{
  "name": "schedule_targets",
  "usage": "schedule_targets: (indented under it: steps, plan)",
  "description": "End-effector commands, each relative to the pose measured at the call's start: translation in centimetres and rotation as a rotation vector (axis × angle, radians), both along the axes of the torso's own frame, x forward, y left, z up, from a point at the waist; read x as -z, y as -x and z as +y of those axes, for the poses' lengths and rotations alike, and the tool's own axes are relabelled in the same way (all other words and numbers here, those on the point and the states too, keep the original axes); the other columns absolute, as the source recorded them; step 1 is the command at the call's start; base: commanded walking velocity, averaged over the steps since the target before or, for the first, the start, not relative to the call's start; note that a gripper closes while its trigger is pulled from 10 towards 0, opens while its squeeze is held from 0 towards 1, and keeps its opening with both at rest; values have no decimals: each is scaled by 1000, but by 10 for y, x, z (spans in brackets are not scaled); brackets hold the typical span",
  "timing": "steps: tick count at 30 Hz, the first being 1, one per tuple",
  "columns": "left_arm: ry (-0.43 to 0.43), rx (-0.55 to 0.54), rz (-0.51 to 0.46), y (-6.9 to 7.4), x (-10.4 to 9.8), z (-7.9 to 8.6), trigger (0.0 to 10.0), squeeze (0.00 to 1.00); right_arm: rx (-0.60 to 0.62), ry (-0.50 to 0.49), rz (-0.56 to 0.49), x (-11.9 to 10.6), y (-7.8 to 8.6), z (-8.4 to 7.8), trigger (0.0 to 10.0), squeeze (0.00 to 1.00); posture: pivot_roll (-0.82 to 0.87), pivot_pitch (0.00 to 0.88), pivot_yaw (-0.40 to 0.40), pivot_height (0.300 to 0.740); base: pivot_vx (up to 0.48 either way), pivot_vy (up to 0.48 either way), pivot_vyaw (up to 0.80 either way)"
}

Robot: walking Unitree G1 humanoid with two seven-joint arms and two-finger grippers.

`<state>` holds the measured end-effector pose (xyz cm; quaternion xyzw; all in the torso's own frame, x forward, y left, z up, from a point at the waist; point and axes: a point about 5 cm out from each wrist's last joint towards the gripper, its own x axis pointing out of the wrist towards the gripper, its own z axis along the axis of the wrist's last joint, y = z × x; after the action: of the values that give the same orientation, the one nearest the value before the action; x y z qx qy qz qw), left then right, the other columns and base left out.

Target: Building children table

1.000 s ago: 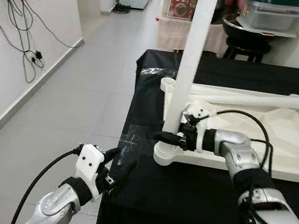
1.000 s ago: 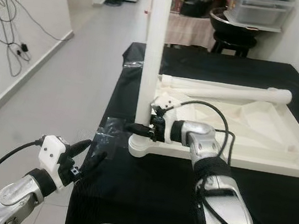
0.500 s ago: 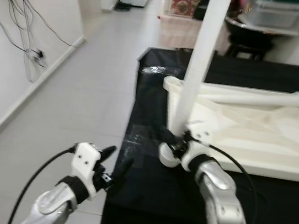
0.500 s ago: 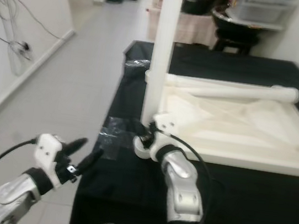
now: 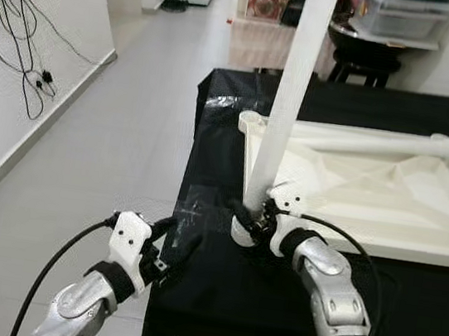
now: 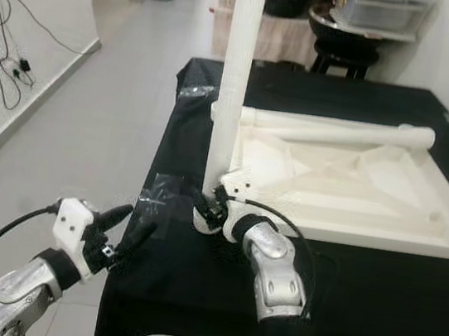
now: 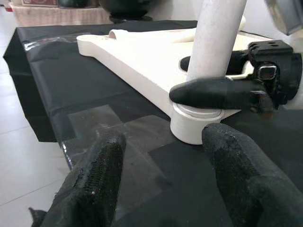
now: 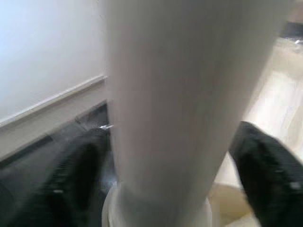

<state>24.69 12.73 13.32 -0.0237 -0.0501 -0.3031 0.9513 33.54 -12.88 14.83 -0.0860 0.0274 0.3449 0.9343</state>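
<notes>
One leg (image 5: 288, 102) upright in near-left corner socket of upturned tabletop (image 5: 387, 199), right gripper (image 5: 252, 220) clamped at its base. Second leg (image 5: 379, 141) loose along far edge. Left gripper (image 5: 173, 244) spread, empty.

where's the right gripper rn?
Right gripper is at the tabletop's near-left corner socket, fingers around the base of the upright leg, on the black-covered table.
</notes>
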Motion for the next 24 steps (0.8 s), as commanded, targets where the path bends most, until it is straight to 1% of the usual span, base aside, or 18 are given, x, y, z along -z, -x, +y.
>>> schedule_targets:
  steps: [1,2,5,6,7,8,9,10,13,17,18,21,22,23,24]
  plan:
    - [-13,5,14,0,4,-1,10000,0,-81,-24,-30,-10,-2,5,10000,1000,-113,101,1,740,0,0,0]
    - [-13,6,15,0,4,-2,10000,0,-195,-25,-34,-20,-4,5,10000,792,-111,99,0,740,0,0,0]
    - [-13,6,15,0,4,-2,10000,0,-195,-25,-34,-20,-4,5,10000,792,-111,99,0,740,0,0,0]
    - [-14,6,15,0,5,-3,10000,0,-295,11,-23,-30,-8,3,10000,0,-99,93,-5,740,0,0,0]
    - [-14,6,15,0,5,-3,10000,0,-295,11,-23,-30,-8,3,10000,0,-99,93,-5,740,0,0,0]
    - [-16,6,16,1,5,-4,10000,0,-405,61,5,-37,-13,2,10000,0,-79,87,2,740,0,0,0]
    - [-17,6,17,2,5,-4,10000,0,-464,95,28,-41,-15,2,10000,0,-79,87,2,740,0,0,0]
    - [-22,27,27,4,6,-5,10000,0,-551,132,78,-43,-20,0,10000,0,-57,81,5,740,0,0,0]
    - [-24,41,33,6,7,-5,10000,0,-563,133,94,-44,-22,0,10000,0,-54,81,4,740,0,0,0]
    - [-43,74,46,12,8,-6,10000,0,-564,150,131,-42,-28,-3,10000,0,-32,81,0,740,0,0,0]
    - [-48,74,52,14,8,-7,10000,0,-554,152,146,-41,-30,-5,10000,0,-31,82,3,740,0,0,0]
    - [-51,69,56,16,8,-6,10000,0,-548,153,157,-41,-32,-7,10000,0,-31,82,3,740,0,0,0]
    - [-52,58,56,17,8,-6,10000,0,-536,142,168,-40,-34,-9,0,0,-28,83,3,740,0,0,0]
    - [-52,58,56,17,8,-6,10000,0,-536,142,168,-40,-34,-9,0,0,-28,83,3,740,0,0,0]
    - [-51,43,54,17,8,-5,10000,0,-521,128,177,-38,-35,-14,0,0,-28,83,3,740,0,0,0]
